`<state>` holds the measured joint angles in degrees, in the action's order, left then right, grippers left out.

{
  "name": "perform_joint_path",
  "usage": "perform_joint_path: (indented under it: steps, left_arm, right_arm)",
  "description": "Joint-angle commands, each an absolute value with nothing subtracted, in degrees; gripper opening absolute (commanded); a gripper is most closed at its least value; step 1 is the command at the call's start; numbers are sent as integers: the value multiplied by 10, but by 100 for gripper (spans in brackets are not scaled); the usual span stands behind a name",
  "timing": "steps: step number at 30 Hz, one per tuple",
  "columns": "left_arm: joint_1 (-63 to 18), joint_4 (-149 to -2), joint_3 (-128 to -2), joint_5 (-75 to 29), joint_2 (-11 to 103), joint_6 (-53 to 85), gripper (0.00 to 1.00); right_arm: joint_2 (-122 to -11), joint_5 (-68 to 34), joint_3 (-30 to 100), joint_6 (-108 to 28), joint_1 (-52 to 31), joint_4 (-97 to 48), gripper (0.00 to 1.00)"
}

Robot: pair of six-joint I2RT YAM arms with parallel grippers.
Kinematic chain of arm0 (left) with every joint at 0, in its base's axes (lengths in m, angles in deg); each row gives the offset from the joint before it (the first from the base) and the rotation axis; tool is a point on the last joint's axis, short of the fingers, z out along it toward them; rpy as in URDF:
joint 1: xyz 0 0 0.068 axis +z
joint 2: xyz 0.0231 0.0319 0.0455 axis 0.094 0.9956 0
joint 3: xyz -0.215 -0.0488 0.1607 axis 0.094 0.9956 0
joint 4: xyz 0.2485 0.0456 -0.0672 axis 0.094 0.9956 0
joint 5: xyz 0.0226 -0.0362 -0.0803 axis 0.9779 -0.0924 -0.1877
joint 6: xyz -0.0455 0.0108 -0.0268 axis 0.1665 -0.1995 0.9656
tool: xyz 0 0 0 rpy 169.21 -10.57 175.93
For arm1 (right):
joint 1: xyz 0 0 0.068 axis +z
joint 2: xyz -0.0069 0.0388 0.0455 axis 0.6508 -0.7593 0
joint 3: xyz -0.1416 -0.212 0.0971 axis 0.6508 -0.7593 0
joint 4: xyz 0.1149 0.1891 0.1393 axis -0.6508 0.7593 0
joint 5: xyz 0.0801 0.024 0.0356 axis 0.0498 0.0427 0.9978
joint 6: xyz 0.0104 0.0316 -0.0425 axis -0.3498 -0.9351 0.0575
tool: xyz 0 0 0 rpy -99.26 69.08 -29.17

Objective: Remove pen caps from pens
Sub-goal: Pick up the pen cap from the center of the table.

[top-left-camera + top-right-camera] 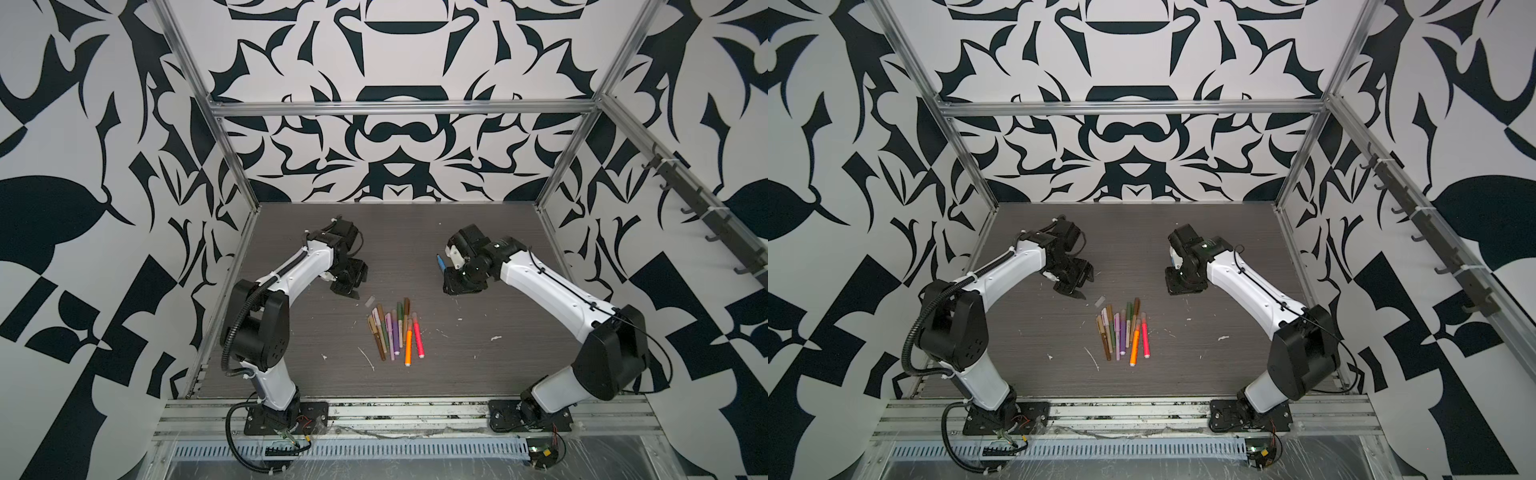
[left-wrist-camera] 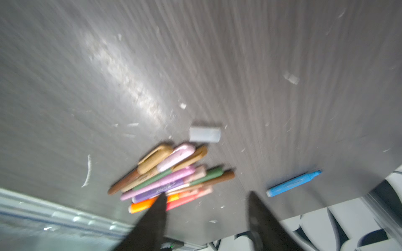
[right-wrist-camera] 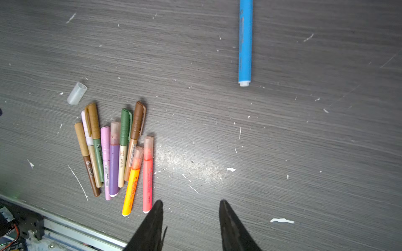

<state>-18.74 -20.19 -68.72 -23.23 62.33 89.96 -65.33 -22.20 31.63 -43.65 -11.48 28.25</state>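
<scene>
Jaws recorded spread, empty on left gripper (image 2: pixel 207 194) and right gripper (image 3: pixel 191 201); capped pens (image 1: pixel 389 330) bunched lower-centre in a top view, clear cap (image 1: pixel 370 300) just beside, blue pen (image 1: pixel 440 262) apart

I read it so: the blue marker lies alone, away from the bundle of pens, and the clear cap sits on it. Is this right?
Not fully. The blue marker does lie alone, away from the bundle of pens, but the clear cap is not on it: it lies loose on the table beside the bundle. The right wrist view shows this.
</scene>
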Motion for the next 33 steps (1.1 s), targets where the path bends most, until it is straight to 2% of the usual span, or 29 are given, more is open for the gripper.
perform_joint_path:
  steps: [1,3,6,12,18,21,25,33]
  left_arm:
    - [-194,-169,-700,-244,649,944,36]
    - [-206,-163,-708,-250,660,958,38]
    - [-225,-164,-710,-251,674,984,46]
    - [-241,-180,-692,-220,685,1051,41]
    - [-241,-162,-711,-199,712,1077,40]
    - [-242,-156,-717,-180,720,1086,42]
    - [-242,-193,-704,-176,734,1099,50]
    - [-241,-197,-715,-157,752,1127,49]
  right_arm:
    - [-631,-222,302,-453,-117,258,45]
    - [-626,-222,297,-448,-117,258,45]
    - [-621,-223,292,-443,-119,258,45]
    - [-614,-214,287,-440,-120,257,45]
    - [-606,-212,284,-433,-121,261,45]
    - [-601,-211,284,-430,-121,262,45]
    - [-596,-208,283,-426,-123,264,45]
    - [-584,-208,281,-422,-124,273,45]
